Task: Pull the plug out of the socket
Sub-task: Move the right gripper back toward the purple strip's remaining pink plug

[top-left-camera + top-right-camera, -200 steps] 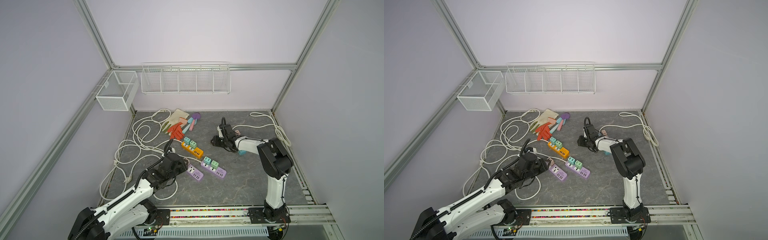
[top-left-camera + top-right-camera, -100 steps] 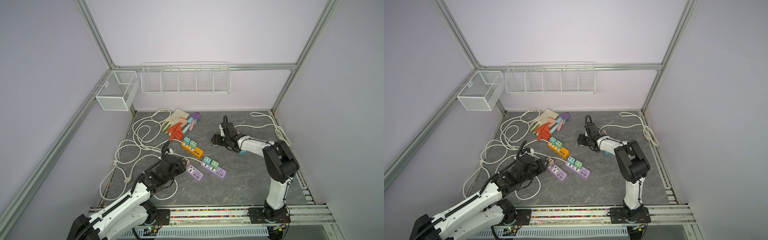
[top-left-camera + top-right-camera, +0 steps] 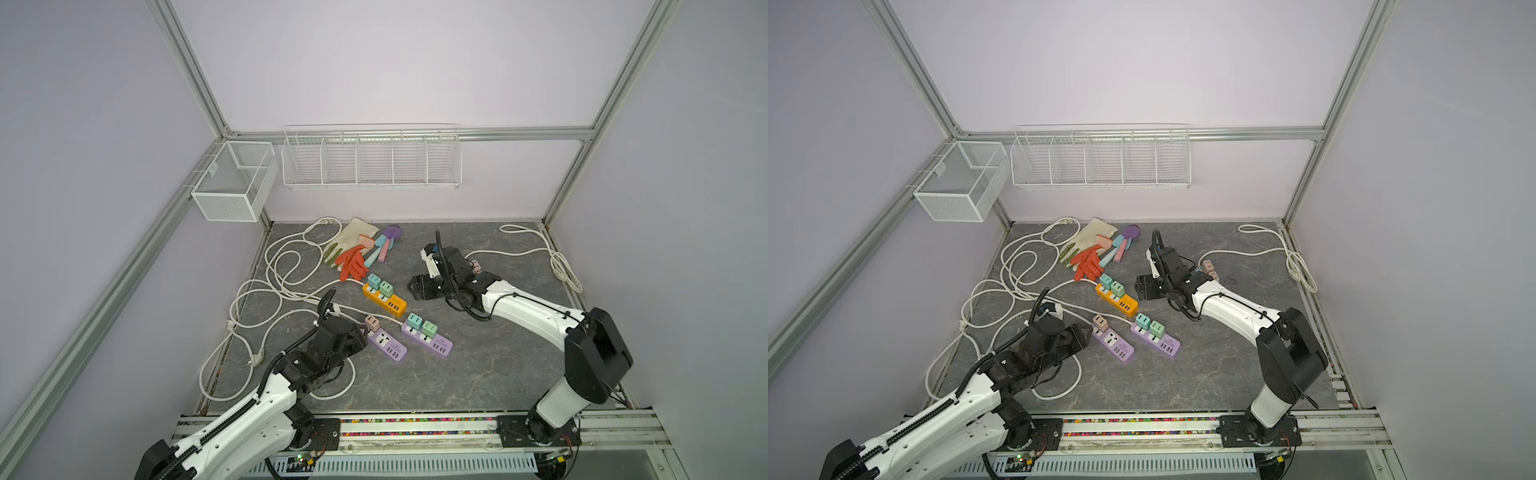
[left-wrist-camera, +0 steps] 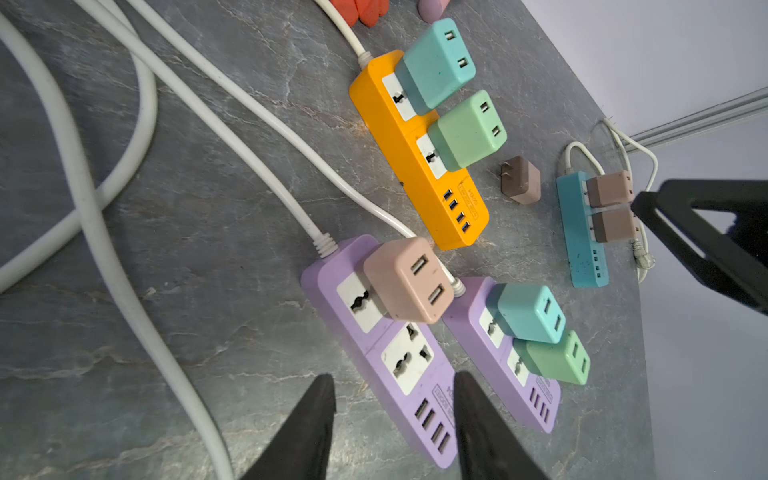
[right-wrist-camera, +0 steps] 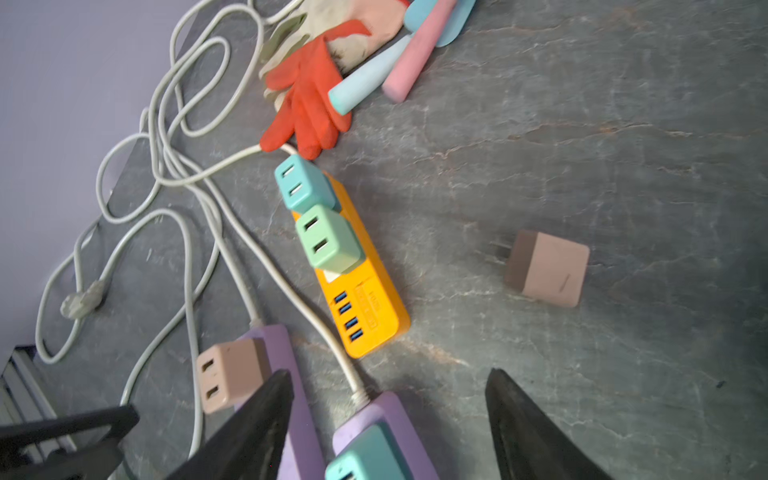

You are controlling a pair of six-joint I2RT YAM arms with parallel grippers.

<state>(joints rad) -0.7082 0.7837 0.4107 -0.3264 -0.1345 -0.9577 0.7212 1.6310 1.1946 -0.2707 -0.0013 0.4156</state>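
A loose brown plug (image 5: pixel 546 268) lies on its side on the grey table, prongs bare, also seen in the left wrist view (image 4: pixel 521 185); the top views hide it. My right gripper (image 5: pixel 389 374) hangs open and empty near it (image 3: pixel 415 286). A pink plug (image 4: pixel 405 280) sits in the nearer purple socket strip (image 4: pixel 399 361), seen in both top views (image 3: pixel 372 322) (image 3: pixel 1099 322). My left gripper (image 4: pixel 395 380) is open over that strip's USB end (image 3: pixel 361 332), its fingers either side of it without clamping.
A second purple strip (image 3: pixel 428 336) and an orange strip (image 3: pixel 384 297) each carry a teal and a green plug. A blue strip (image 4: pixel 575 237) holds two brown plugs. White cables (image 3: pixel 282 266), gloves (image 3: pixel 353 259) and pastel tools (image 3: pixel 384 245) lie at the back left.
My right gripper has opened wide and let the brown plug go onto the table, shifting a little forward and left. My left gripper's jaws have eased slightly apart.
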